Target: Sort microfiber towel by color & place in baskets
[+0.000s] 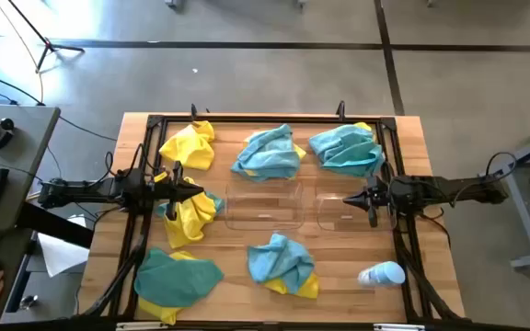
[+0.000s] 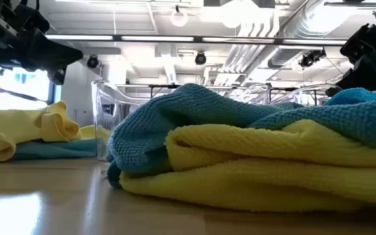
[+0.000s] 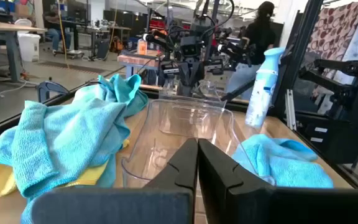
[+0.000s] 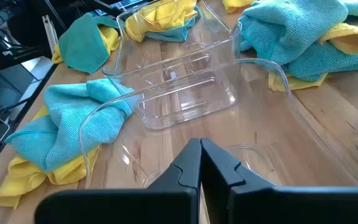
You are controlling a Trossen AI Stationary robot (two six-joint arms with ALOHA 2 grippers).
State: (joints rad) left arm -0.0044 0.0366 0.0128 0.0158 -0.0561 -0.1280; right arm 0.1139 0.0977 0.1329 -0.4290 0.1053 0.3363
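Overhead, 2 clear baskets (image 1: 263, 204) sit mid-table, empty, long axes running between the arms. Towels (image 1: 270, 151) lie crumpled all around them, pointing no clear way. The left gripper (image 1: 194, 190) and right gripper (image 1: 349, 199) hover at the baskets' outer ends, jaws together, holding nothing.

Low down, a teal towel (image 2: 194, 111) lies draped over a yellow one (image 2: 260, 166).

From both wrists, the fingers meet over the baskets. These cloths look light, soft and limp; a raised fold seems best to pinch.
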